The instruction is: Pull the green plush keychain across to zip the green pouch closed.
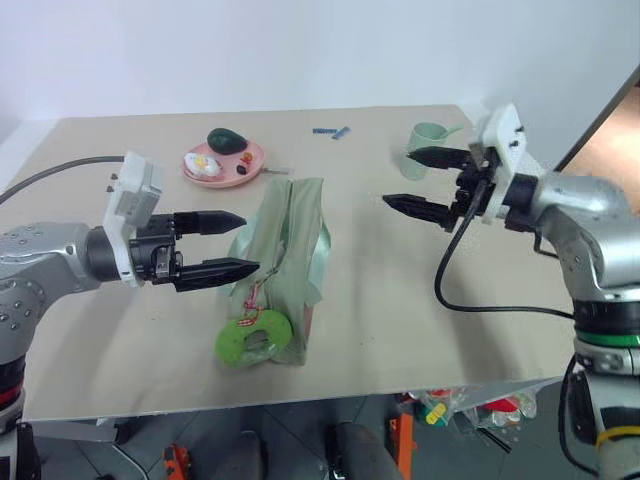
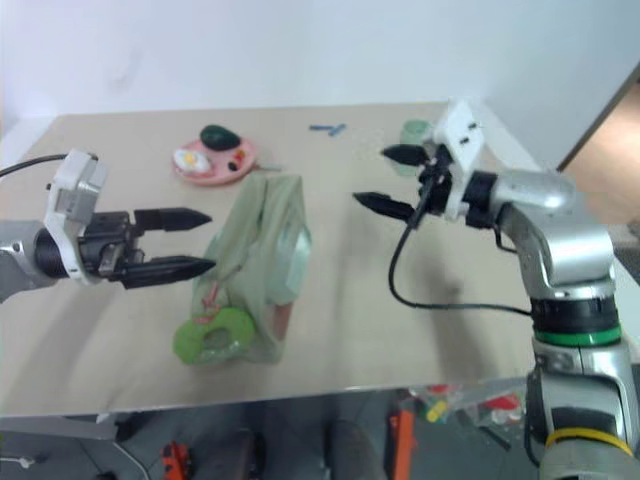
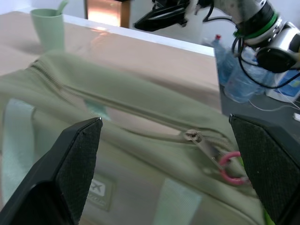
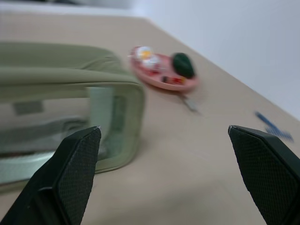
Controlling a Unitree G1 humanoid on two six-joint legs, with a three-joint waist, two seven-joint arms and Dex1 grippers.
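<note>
My left gripper (image 1: 228, 243) has its two black fingers spread wide and empty, hanging level just beside the near half of the green pouch (image 1: 290, 230), its tips almost at the fabric but touching nothing that I can see. My right gripper (image 1: 428, 183) is spread just as wide, also empty — it hovers above the table, well apart from the pouch on the side toward the table's right edge, with the pale green cup (image 1: 428, 138) behind it near the far right corner. The pouch lies in the middle of the table with its length running from the near edge toward the far edge, and the green plush keychain (image 1: 254, 337) rests against its near end, tied to the zipper pull (image 3: 194, 138) by a red cord. In the left wrist view the pull sits at that near end, so I judge the zip not yet drawn. The step in hand is the approach — nothing gripped. Next I need one hand to steady the pouch and the other to pinch the plush ring and draw it along the zip toward the far end. Beyond the pouch, near the far edge, stands a pink plate (image 1: 253, 158) of toy food.
</note>
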